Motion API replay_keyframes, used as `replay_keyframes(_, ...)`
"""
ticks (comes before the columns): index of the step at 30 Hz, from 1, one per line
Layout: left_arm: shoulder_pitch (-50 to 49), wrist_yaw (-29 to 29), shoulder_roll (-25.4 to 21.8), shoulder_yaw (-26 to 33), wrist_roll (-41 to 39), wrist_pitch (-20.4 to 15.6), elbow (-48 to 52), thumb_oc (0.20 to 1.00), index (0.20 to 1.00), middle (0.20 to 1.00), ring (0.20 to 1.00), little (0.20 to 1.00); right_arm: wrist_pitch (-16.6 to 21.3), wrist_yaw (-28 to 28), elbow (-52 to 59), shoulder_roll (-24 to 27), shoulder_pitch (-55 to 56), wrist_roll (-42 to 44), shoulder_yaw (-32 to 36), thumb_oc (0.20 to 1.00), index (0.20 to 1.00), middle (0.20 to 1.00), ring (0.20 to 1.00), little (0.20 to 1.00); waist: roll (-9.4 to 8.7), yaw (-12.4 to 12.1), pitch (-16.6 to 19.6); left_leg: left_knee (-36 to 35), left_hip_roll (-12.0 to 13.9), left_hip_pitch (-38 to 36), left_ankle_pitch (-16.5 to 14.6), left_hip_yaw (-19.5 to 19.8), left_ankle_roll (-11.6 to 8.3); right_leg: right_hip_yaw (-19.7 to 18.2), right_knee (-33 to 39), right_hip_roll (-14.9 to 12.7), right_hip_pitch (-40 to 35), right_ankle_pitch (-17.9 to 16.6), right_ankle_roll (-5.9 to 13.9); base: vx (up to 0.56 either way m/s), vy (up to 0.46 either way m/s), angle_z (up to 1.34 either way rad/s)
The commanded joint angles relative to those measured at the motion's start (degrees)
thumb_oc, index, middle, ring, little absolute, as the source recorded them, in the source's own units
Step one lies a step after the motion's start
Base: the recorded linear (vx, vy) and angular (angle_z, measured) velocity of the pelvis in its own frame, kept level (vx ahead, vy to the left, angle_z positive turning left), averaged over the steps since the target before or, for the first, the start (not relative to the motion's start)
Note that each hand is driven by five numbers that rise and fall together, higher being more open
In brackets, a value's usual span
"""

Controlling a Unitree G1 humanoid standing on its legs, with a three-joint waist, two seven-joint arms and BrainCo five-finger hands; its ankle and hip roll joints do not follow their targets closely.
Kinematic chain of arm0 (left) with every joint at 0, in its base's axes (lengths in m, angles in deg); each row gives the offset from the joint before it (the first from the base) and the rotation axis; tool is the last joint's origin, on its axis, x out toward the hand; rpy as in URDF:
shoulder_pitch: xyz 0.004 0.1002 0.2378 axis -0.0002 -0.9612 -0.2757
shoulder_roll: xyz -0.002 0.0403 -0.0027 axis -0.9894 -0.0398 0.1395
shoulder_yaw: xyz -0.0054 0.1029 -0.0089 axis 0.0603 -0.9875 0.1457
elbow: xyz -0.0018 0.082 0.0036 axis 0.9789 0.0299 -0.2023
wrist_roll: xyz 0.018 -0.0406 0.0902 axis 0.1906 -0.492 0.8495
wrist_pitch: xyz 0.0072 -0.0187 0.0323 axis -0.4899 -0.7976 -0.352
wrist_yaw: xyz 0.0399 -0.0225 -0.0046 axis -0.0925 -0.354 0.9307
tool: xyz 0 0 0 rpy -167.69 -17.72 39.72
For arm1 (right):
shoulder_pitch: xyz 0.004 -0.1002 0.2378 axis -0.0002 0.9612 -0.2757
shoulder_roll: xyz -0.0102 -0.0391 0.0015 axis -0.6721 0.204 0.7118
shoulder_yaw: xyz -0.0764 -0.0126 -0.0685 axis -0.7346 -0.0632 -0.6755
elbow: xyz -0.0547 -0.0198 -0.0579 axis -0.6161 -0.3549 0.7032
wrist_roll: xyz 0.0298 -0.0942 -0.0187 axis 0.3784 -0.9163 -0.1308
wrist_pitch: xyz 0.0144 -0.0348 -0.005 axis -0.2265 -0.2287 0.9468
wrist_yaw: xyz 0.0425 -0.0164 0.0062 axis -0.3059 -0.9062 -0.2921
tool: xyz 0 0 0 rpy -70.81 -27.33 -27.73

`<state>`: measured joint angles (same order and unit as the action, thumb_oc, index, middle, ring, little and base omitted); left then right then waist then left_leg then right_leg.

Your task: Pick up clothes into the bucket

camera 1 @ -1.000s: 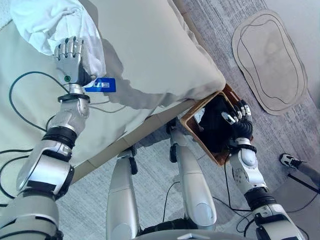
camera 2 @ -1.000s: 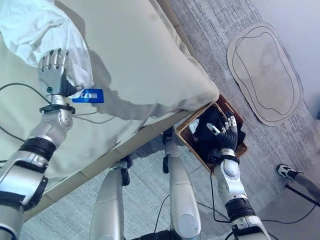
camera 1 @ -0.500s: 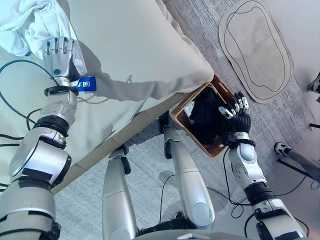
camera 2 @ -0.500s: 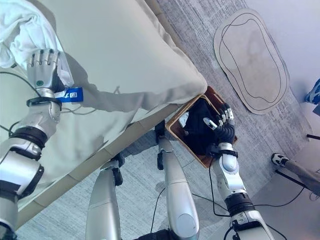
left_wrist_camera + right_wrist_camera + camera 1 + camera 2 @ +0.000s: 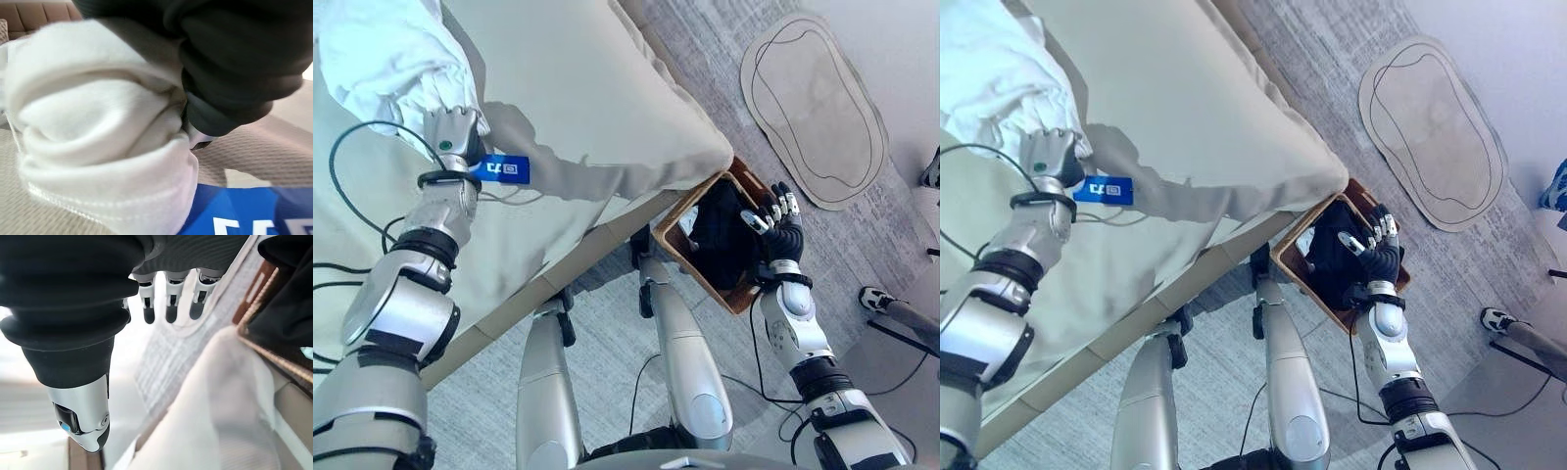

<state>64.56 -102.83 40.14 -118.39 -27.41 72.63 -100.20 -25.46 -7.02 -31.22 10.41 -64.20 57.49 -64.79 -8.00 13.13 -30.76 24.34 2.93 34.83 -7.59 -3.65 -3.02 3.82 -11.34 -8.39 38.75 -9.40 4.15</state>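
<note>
i see the white garment (image 5: 396,54) bunched on the bed (image 5: 597,88), my left hand (image 5: 453,132) at its edge, fingers curled. right hand (image 5: 781,230), fingers straight, rests at the brown basket (image 5: 705,269) holding dark clothes (image 5: 724,240).

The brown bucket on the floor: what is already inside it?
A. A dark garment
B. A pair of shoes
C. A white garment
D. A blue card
A: the bucket at the bed corner holds a dark garment; the white garment lies on the bed at the left hand.
</note>
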Motion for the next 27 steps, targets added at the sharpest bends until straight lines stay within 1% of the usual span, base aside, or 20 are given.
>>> replay_keyframes(1,-4.0,-0.5,-0.1,4.9,0.1,-0.7,1.9,0.200,0.200,0.200,0.200,0.200,1.6,0.1,2.8,2.3,2.7,-0.7,3.1,1.000,1.000,1.000,1.000,1.000,0.88,-1.2,2.5,-2.8,-0.4,0.2,4.8,0.4,-0.19,-1.1,-1.1,-4.9,-4.0,1.7,5.93,0.08,-0.026,-0.02)
replay_keyframes(2,-7.2,-0.7,0.3,7.1,-0.5,-1.2,5.7,0.200,0.200,0.200,0.200,0.200,1.2,0.2,2.9,2.3,3.4,-1.5,3.8,1.000,1.000,1.000,1.000,1.000,1.15,-2.0,3.3,-3.4,-0.4,-2.0,4.6,0.5,-0.18,-0.7,-0.6,-5.1,-6.3,1.9,5.92,0.08,-0.024,-0.03)
replay_keyframes(5,-14.5,-0.8,1.6,11.8,-2.1,-3.1,13.1,0.200,0.200,0.200,0.200,0.200,0.2,1.1,3.1,2.5,4.4,-3.9,5.0,1.000,1.000,1.000,1.000,1.000,1.54,-3.2,4.6,-5.8,-0.5,-6.4,4.8,0.7,-0.18,0.1,1.2,-5.3,-10.8,1.9,5.92,0.11,-0.027,-0.05)
replay_keyframes(7,-20.6,0.8,3.2,16.1,-6.0,-5.7,20.7,0.200,0.200,0.200,0.200,0.200,-1.1,1.6,3.2,2.7,5.2,-6.4,6.0,1.000,1.000,1.000,1.000,1.000,2.00,-4.2,5.6,-7.3,-0.5,-9.4,4.8,0.9,-0.22,0.8,2.7,-5.4,-14.2,2.0,5.91,0.13,-0.032,0.00)
replay_keyframes(8,-23.7,2.1,4.2,18.3,-8.3,-7.9,25.3,0.200,0.200,0.200,0.200,0.200,-1.8,1.7,3.2,3.0,6.0,-8.4,6.9,1.000,1.000,1.000,1.000,1.000,2.34,-5.0,6.0,-7.6,-0.4,-10.7,4.4,1.1,-0.29,1.1,3.2,-5.4,-15.7,2.4,5.84,0.11,-0.031,0.10)
replay_keyframes(9,-26.9,3.7,4.7,20.2,-10.6,-10.4,28.9,0.200,0.200,0.200,0.200,0.200,-2.7,2.1,3.6,3.4,6.4,-11.0,7.0,1.000,1.000,1.000,1.000,1.000,2.51,-5.2,6.6,-8.7,-0.6,-11.9,4.9,1.3,-0.26,1.4,4.2,-5.4,-17.1,2.1,5.82,0.11,-0.029,0.12)
replay_keyframes(10,-30.2,5.6,5.1,21.8,-13.1,-12.8,33.6,0.200,0.200,0.200,0.200,0.200,-3.4,1.3,3.7,3.9,6.7,-12.5,7.2,1.000,1.000,1.000,1.000,1.000,2.73,-5.8,7.1,-9.6,-0.6,-13.3,5.0,1.6,-0.28,1.9,5.1,-5.4,-18.6,2.2,5.83,0.09,-0.027,0.12)
replay_keyframes(12,-34.3,7.8,6.4,23.4,-16.7,-15.7,37.8,0.200,0.200,0.200,0.200,0.200,-4.1,-0.7,3.5,3.9,7.0,-12.6,6.9,1.000,1.000,1.000,1.000,1.000,3.07,-6.7,8.3,-11.3,-0.6,-15.4,5.4,1.8,-0.24,2.3,6.2,-5.3,-20.6,2.1,5.77,0.09,-0.017,0.07)
replay_keyframes(14,-38.4,10.8,8.2,25.2,-20.9,-18.4,44.2,0.200,0.200,0.200,0.200,0.200,-4.8,-2.7,4.0,4.6,7.6,-15.9,5.3,1.000,1.000,1.000,1.000,1.000,3.51,-7.7,9.4,-13.2,-0.3,-17.9,5.5,2.2,-0.43,3.0,7.7,-4.8,-23.2,2.2,5.70,0.09,-0.018,0.16)
replay_keyframes(15,-40.3,11.8,8.6,25.8,-23.4,-19.3,46.1,0.200,0.200,0.200,0.200,0.200,-4.8,-2.9,4.1,4.8,7.7,-17.1,4.7,1.000,1.000,1.000,1.000,1.000,3.50,-7.8,10.1,-14.1,-0.5,-18.6,6.2,2.4,-0.44,3.4,8.5,-4.9,-23.9,1.8,5.69,0.08,-0.030,0.14)
replay_keyframes(16,-41.4,12.5,9.5,26.1,-27.6,-20.9,48.5,0.200,0.200,0.200,0.200,0.200,-4.7,-3.8,3.8,5.2,7.2,-18.2,3.3,1.000,1.000,1.000,1.000,1.000,3.72,-8.3,10.6,-14.5,-0.2,-19.6,5.9,2.6,-0.55,3.6,9.0,-4.4,-25.0,2.0,5.64,0.06,-0.028,0.19)
replay_keyframes(17,-42.7,13.8,10.0,26.8,-30.1,-21.6,50.7,0.200,0.200,0.200,0.200,0.200,-4.9,-5.0,3.8,5.5,6.8,-19.0,1.6,1.000,1.000,1.000,1.000,1.000,3.61,-8.5,11.2,-15.4,-0.4,-20.4,6.5,2.8,-0.50,3.8,9.6,-4.3,-25.8,1.6,5.54,0.06,-0.037,0.14)
replay_keyframes(18,-43.3,14.8,10.4,26.8,-32.7,-22.2,52.3,0.200,0.200,0.200,0.200,0.200,-4.9,-6.9,4.5,6.0,6.5,-19.6,0.1,1.000,1.000,1.000,1.000,1.000,3.58,-9.0,11.8,-15.9,-0.4,-20.9,6.7,2.9,-0.53,4.1,10.1,-4.0,-26.4,1.7,5.48,0.06,-0.039,0.17)
replay_keyframes(21,-44.8,19.0,10.8,26.8,-39.3,-23.7,57.6,0.200,0.200,0.200,0.200,0.200,-5.2,-10.1,5.4,6.9,4.9,-21.2,-4.4,1.000,1.000,1.000,1.000,1.000,3.84,-9.8,13.6,-17.8,-0.1,-23.3,7.3,3.2,-0.80,4.7,11.2,-3.4,-28.7,1.9,5.28,0.08,-0.027,0.14)
replay_keyframes(24,-46.2,24.0,10.4,27.3,-46.1,-24.2,62.9,0.200,0.200,0.200,0.200,0.200,-5.9,-11.2,7.0,8.2,3.1,-26.4,-7.3,1.000,1.000,1.000,1.000,1.000,4.04,-10.5,15.3,-18.9,0.1,-25.2,7.5,3.7,-1.07,5.3,12.0,-2.8,-30.7,2.4,5.07,0.09,-0.038,0.10)
replay_keyframes(25,-46.6,25.1,10.2,27.4,-47.8,-24.0,64.8,0.200,0.200,0.200,0.200,0.200,-6.1,-10.8,6.7,8.6,2.3,-29.0,-8.5,1.000,1.000,1.000,1.000,1.000,4.12,-10.6,15.7,-19.2,0.2,-26.0,7.4,3.8,-1.10,5.5,12.2,-2.7,-31.6,2.6,5.02,0.12,-0.046,0.04)
replay_keyframes(26,-46.7,27.6,10.8,26.8,-52.6,-23.9,67.2,0.200,0.200,0.200,0.200,0.200,-6.6,-10.0,6.9,9.3,0.5,-34.3,-10.4,1.000,1.000,1.000,1.000,1.000,4.29,-11.2,16.9,-19.3,0.3,-27.0,7.2,4.0,-1.00,5.9,12.5,-2.4,-32.8,3.0,4.92,0.10,-0.032,0.04)
replay_keyframes(27,-46.8,27.7,10.8,27.0,-52.8,-23.8,67.3,0.200,0.200,0.200,0.200,0.200,-6.6,-9.9,6.8,9.3,0.5,-34.5,-10.5,1.000,1.000,1.000,1.000,1.000,4.31,-11.2,16.8,-19.3,0.3,-27.2,7.2,4.0,-1.01,5.9,12.6,-2.4,-32.9,3.0,4.91,0.10,-0.033,0.03)
